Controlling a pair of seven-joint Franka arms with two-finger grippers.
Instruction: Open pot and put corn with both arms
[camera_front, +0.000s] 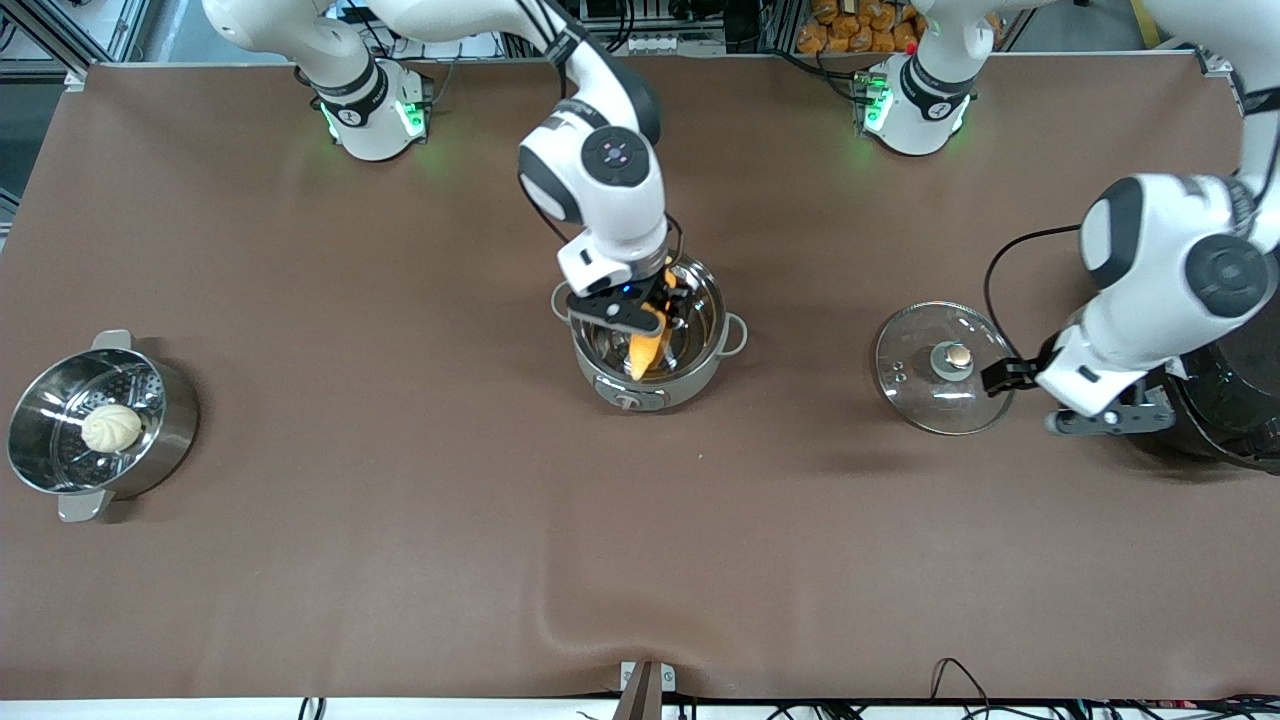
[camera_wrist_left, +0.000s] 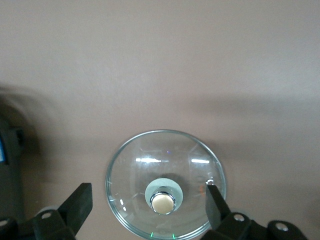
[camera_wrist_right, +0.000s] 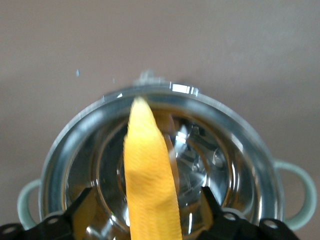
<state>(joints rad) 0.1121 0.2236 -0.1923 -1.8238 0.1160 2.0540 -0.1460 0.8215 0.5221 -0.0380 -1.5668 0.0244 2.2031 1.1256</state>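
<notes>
R gripper (camera_front: 650, 322) has let go of corn (camera_front: 645, 350) tilted over open pot (camera_front: 700, 375), tip near rim, so it may catch there; L gripper (camera_front: 1105, 420), jaws wide, moves near lid (camera_front: 915, 385).

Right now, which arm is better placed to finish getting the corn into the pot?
Right. The right gripper is over the open pot and has let go of the corn, tip pointing into the bowl. The left gripper is moving, open, near the glass lid lying on the table.
</notes>
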